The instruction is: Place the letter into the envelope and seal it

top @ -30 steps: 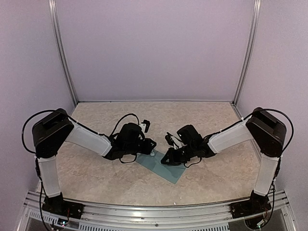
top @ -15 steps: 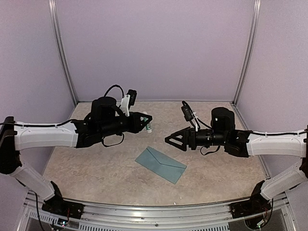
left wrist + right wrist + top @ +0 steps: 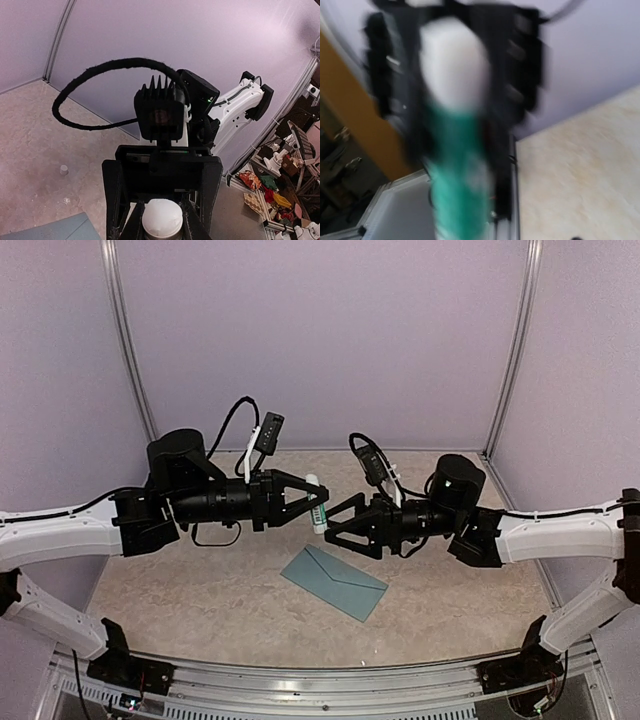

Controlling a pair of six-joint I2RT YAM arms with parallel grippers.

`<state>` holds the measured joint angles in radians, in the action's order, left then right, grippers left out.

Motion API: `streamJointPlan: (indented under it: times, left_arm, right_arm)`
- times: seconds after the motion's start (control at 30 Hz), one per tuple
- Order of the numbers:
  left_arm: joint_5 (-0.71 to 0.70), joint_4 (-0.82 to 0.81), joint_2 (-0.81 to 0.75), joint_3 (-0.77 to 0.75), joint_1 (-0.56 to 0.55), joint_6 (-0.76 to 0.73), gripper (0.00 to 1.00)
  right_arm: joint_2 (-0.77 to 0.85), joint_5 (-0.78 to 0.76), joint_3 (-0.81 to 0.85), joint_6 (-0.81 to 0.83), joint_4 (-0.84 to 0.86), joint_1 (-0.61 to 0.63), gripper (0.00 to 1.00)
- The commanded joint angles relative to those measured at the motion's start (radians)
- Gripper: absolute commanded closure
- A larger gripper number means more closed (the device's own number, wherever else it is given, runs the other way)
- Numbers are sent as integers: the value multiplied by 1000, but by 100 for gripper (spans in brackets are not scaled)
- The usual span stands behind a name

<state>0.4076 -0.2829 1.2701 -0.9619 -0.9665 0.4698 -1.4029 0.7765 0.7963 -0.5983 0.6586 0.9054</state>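
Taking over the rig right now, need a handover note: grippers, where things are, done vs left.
Left gripper: shut on the white-and-green glue stick, held in the air.
Right gripper: open and empty, jaws facing the stick's lower end. Whether they touch it cannot be told.
Teal-blue paper envelope: flat on the beige table, below both grippers, triangular flap folded down, nothing touching it.
Letter: not in sight, possibly already inside.
Done: flap looks folded over.
Left: check that the letter is in, since the seal cannot be judged from here. The glue stick is probably about to be passed or uncapped.
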Motion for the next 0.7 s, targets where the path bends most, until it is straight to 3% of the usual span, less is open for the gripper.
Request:
streamJointPlan:
  times: [0.0,0.33,0.57,0.67]
  left_arm:
    - [64,-12,-12,-17,-17,10,83]
    - [66,-43,-24,-7,-24,31,83]
    - [67,-52,-25,-5,-24,36,83]
    - [64,-53,-24,1,-24,36,67]
  right_arm:
    - [-21,93,58,-40,142,40,32]
    - [-56,130,77,-38,114,68,54]
    - [-62,117,78,-38,115,69,81]
    - [-49,88,70,-26,106,68,89]
